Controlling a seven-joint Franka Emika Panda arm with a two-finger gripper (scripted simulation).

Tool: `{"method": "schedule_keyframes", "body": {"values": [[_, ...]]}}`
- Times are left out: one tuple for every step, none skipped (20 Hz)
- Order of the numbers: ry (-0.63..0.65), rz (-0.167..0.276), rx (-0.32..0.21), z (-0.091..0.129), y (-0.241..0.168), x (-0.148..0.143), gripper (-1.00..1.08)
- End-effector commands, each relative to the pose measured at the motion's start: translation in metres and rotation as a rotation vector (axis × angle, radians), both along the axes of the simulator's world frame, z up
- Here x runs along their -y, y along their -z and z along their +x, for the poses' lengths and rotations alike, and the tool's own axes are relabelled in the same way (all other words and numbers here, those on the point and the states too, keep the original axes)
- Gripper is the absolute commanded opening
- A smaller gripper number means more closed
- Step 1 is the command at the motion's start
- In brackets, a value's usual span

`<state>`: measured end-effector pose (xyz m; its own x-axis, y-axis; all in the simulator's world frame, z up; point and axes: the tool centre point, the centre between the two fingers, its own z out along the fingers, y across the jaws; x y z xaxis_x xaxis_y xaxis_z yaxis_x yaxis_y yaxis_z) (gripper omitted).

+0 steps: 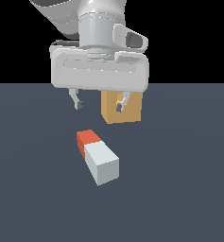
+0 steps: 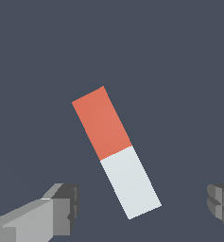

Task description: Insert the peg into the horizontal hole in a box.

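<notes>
The peg lies flat on the dark floor, its red-orange end toward the back and its grey-white end toward the front. In the wrist view the peg lies slanted below the hand, with nothing touching it. My gripper hangs open above and behind the peg, its two fingertips wide apart; the gripper shows one finger at each side. The tan box stands behind the hand, partly covered by it. One fingertip overlaps the box's face, and the hole is hidden.
The dark grey floor stretches all around the peg and the box. The arm's large white hand body fills the upper middle of the exterior view.
</notes>
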<state>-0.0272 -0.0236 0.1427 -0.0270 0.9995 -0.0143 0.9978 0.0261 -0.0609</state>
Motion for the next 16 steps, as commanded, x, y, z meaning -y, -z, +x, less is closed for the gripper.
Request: {"method": "schedule_keyframes", "body": {"values": [[-0.030,0.002,0.003,-0.001,0.005,0.003,1.00],[-0.045,0.003,0.005,-0.001,0.007,0.004,1.00],[-0.061,0.004,0.007,-0.001,0.009,0.006,1.00],[-0.078,0.005,0.009,-0.002,0.012,0.008,1.00],[-0.096,0.006,0.012,-0.002,0.014,0.009,1.00],[-0.116,0.007,0.014,-0.002,0.017,0.011,1.00],[-0.136,0.008,0.017,-0.002,0.020,0.013,1.00],[-0.158,0.010,0.019,-0.003,0.024,0.015,1.00],[-0.181,0.011,0.022,-0.003,0.027,0.017,1.00],[-0.203,0.013,0.025,-0.003,0.030,0.020,1.00],[-0.226,0.014,0.028,-0.003,0.034,0.022,1.00],[-0.248,0.015,0.031,-0.002,0.037,0.024,1.00],[-0.269,0.017,0.033,-0.002,0.040,0.026,1.00],[-0.289,0.018,0.036,-0.002,0.043,0.028,1.00],[-0.308,0.019,0.038,-0.002,0.046,0.030,1.00],[-0.326,0.021,0.040,-0.001,0.049,0.031,1.00]]}}
